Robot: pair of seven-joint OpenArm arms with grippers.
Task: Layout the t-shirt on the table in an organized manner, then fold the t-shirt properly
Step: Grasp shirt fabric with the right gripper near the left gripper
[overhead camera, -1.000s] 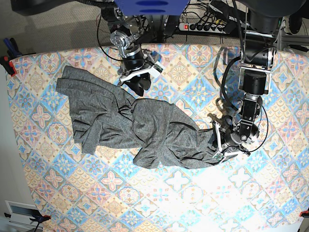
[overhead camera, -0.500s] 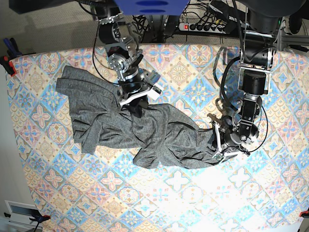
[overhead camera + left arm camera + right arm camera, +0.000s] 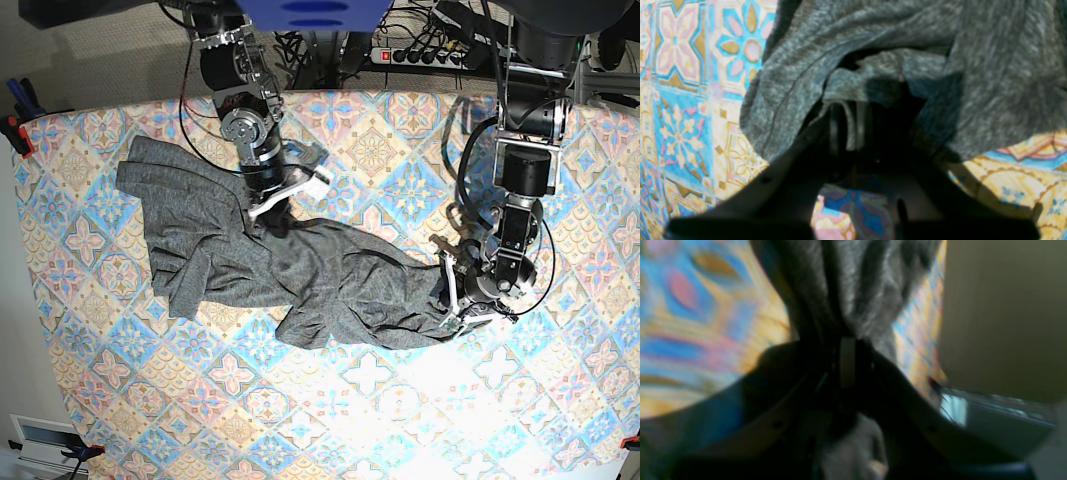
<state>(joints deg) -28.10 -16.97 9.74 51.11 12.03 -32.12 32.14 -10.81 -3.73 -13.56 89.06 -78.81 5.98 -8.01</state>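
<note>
power strip [image 3: 425, 56] behind table | grey box [image 3: 42, 437] on floor, lower left

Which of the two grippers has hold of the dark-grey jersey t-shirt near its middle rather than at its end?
The right gripper: shut on the dark-grey t-shirt mid-garment, at its far edge. The left gripper pinches the bunched end.

Right wrist view blurred; t-shirt [image 3: 853, 290] folds hide the tool tips.
</note>
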